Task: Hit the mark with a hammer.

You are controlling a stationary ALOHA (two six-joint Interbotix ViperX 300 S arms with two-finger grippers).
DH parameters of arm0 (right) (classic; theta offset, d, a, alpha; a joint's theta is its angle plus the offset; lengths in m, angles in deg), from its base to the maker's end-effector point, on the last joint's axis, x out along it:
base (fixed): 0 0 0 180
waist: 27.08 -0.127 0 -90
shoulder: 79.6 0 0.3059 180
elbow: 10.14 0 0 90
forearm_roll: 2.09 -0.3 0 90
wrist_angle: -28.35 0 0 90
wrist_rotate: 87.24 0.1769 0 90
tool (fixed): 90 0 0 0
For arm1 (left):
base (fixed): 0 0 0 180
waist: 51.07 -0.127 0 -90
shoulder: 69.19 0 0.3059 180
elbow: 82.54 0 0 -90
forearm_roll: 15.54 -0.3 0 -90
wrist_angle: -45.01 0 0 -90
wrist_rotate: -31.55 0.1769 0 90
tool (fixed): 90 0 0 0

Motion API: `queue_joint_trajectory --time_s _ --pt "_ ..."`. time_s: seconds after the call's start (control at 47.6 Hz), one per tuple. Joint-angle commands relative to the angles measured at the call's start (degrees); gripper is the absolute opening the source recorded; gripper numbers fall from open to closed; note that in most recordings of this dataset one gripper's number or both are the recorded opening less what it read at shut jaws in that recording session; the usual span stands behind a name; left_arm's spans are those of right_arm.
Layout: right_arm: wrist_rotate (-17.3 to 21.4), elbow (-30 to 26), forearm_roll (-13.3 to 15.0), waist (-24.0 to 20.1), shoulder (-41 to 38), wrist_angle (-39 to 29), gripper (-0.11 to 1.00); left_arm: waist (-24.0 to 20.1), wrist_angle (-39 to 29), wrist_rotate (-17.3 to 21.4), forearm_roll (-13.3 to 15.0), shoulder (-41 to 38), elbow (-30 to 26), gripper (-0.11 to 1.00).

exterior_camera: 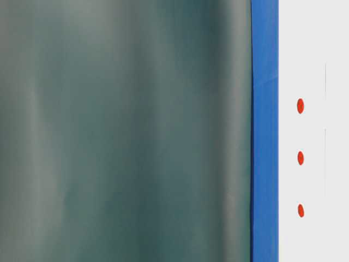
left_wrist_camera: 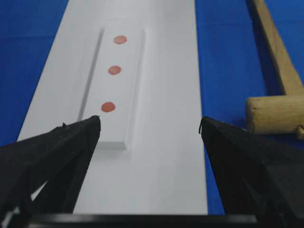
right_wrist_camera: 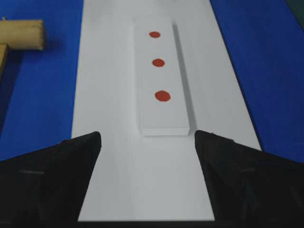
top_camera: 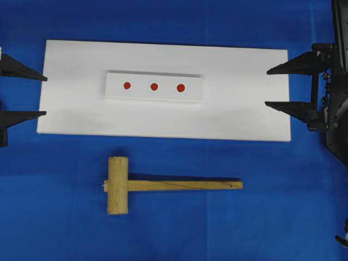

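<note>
- Currently the hammer [top_camera: 163, 185] lies flat on the blue surface [top_camera: 283, 206], just in front of the white board [top_camera: 76, 109] in the overhead view and apart from it.
- Hammer head [top_camera: 117, 185] sits toward the left, its long axis running front to back; the handle [top_camera: 185, 185] points right, roughly parallel to the board's near edge.
- A small pale tag or splinter shows where head and handle meet; too small to identify.
- White board lies across the middle of the surface. A smaller raised white block [top_camera: 154, 87] rests on it, slightly left of centre.
- Three red dots on the block, in a row: left dot [top_camera: 126, 85], middle dot [top_camera: 154, 86], right dot [top_camera: 181, 87]. The right one looks slightly larger.
- Left gripper [top_camera: 32, 96] is at the board's left end, fingers [top_camera: 22, 70] spread wide, nothing between them. The tips overlap the board's edge as seen from above.
- Right gripper [top_camera: 277, 88] is at the board's right end, fingers [top_camera: 288, 68] also apart and holding nothing, a little less wide than the left pair.
- Both wrist views look down the board along the row of dots, with the hammer off to one side.
- Table-level view is mostly filled by a blurred grey-green backdrop [exterior_camera: 125, 131]; only a blue strip and the three dots show at its right edge.
</note>
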Motion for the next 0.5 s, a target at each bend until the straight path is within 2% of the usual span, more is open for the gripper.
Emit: queue_joint_trajectory --time_s 0.0,0.483 --pt "0.0 -0.62 0.0 0.09 -0.35 0.18 0.67 -0.09 0.35 -0.18 0.0 -0.35 -0.53 0.84" --pt "-0.09 -0.53 0.0 0.0 -0.44 0.18 0.67 -0.09 0.35 -0.18 0.0 -0.35 -0.18 0.84"
